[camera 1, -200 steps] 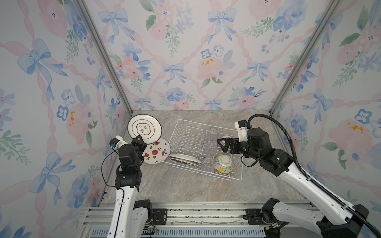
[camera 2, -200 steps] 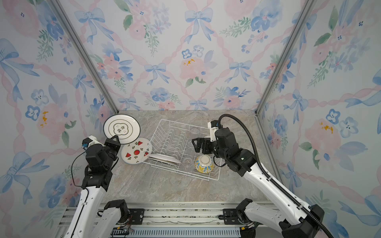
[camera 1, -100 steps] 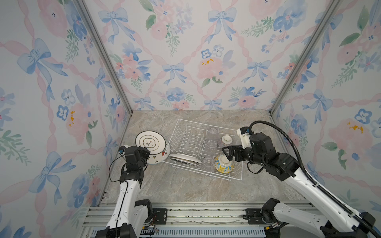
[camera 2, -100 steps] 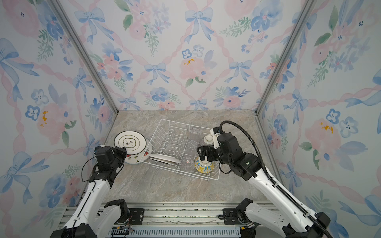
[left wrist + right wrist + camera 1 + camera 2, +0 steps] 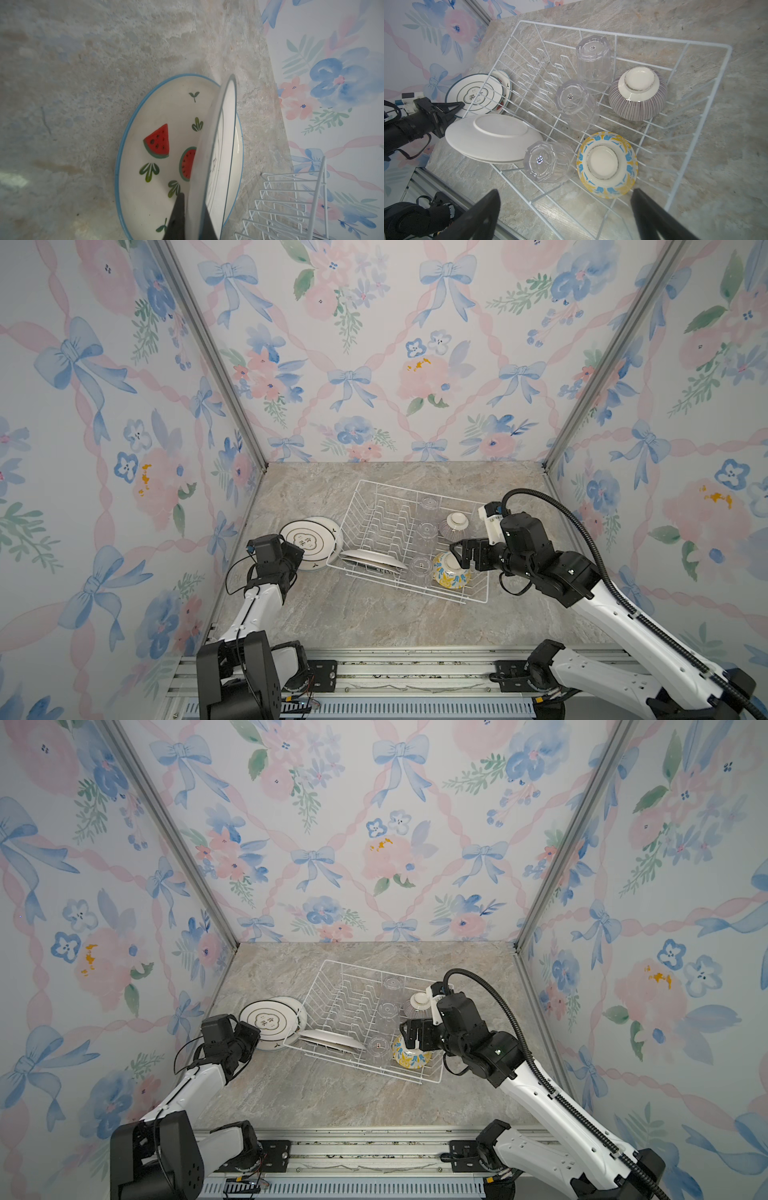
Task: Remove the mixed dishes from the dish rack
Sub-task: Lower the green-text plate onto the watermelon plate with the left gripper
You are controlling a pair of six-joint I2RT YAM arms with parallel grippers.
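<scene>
Plates sit stacked outside the rack (image 5: 654, 38), on the counter (image 5: 332, 614) just beside its left end: the watermelon plate (image 5: 158, 145) lies flat, and the character plate (image 5: 309, 538) is over it, covering most of it in both top views. The left gripper (image 5: 192, 218) is clamped on the near rim of the character plate, one finger under it and one on top, so the plate runs straight out from the jaws, away from the arm. The left wrist view shows this plate edge-on and slightly tilted; whether its far edge rests on the watermelon plate is not clear. The right gripper (image 5: 566, 216) hangs over the near right corner of the rack with its jaws spread wide and nothing between them. The floral bowl (image 5: 607, 165) stands upside down right below and ahead of those jaws, apart from both fingers. Behind it the striped bowl (image 5: 637, 93) is also upside down. Three cups (image 5: 576, 104) stand base-up in a row beside the bowls, towards the middle of the rack. A white plate (image 5: 494, 137) leans underside-up at the near left corner of the rack, near the left gripper.
</scene>
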